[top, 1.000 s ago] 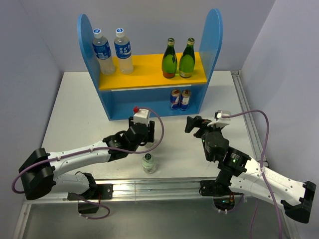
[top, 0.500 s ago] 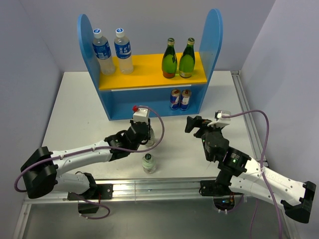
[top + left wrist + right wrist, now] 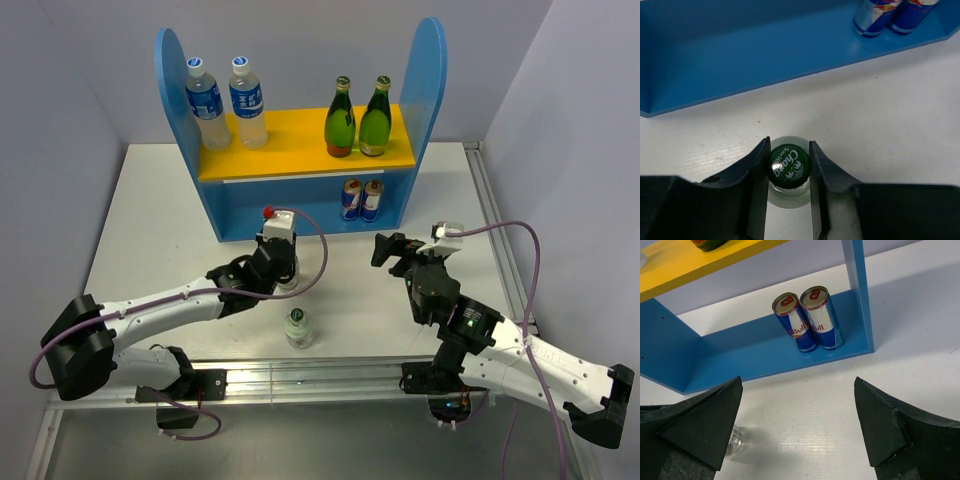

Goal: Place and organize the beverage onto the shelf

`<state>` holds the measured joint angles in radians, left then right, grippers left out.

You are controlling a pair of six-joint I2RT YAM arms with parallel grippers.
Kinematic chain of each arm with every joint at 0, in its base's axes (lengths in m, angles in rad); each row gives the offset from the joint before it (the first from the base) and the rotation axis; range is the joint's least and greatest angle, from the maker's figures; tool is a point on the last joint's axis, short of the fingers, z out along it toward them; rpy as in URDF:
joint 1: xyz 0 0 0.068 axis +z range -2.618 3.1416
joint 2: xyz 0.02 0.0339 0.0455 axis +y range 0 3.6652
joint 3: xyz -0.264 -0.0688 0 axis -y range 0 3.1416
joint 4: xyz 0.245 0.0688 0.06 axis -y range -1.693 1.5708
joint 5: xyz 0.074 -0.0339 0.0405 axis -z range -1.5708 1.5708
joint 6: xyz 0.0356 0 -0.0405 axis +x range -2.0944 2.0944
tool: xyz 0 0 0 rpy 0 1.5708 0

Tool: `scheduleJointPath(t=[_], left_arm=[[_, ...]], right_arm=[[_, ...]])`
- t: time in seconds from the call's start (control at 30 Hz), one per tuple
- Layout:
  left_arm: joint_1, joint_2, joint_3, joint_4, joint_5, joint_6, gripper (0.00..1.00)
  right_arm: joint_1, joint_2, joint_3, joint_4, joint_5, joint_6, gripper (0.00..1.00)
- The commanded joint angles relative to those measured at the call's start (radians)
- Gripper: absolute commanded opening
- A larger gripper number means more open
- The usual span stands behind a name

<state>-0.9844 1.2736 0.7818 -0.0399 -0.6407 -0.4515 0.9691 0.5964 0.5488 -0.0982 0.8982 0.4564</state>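
The blue shelf (image 3: 432,70) with a yellow upper board (image 3: 300,150) stands at the back. Two water bottles (image 3: 225,102) and two green bottles (image 3: 357,118) stand on the board. Two Red Bull cans (image 3: 362,199) stand on the lower tier. My left gripper (image 3: 283,268) is shut on a clear glass bottle with a green cap (image 3: 788,167), held upright in front of the shelf's lower tier (image 3: 740,55). A second green-capped glass bottle (image 3: 298,327) stands near the front edge. My right gripper (image 3: 390,250) is open and empty, facing the cans (image 3: 807,325).
The white table (image 3: 150,230) ends in a metal rail (image 3: 320,375) at the front. The left part of the lower tier (image 3: 730,355) holds nothing. Grey walls close in the table at the back and the sides. The held bottle's base shows in the right wrist view (image 3: 734,440).
My left gripper has moved slightly left and toward the shelf with the bottle in it. The right arm has not moved.
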Motion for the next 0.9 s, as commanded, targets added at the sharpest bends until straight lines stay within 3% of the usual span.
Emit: scheduleJointPath(t=[0.0, 0.5, 0.87], left_arm=[[0.036, -0.051, 0.080, 0.058, -0.028, 0.050, 0.00], [0.296, -0.030, 0.151, 0.196, 0.035, 0.171, 0.00], [0.444, 0.122, 0.162, 0.402, 0.049, 0.205, 0.00]], right_arm=[[0.005, -0.017, -0.012, 0.014, 0.033, 0.008, 0.99], [0.005, 0.014, -0.026, 0.055, 0.028, 0.004, 0.99], [0.000, 0.046, -0.032, 0.084, 0.024, -0.001, 0.99]])
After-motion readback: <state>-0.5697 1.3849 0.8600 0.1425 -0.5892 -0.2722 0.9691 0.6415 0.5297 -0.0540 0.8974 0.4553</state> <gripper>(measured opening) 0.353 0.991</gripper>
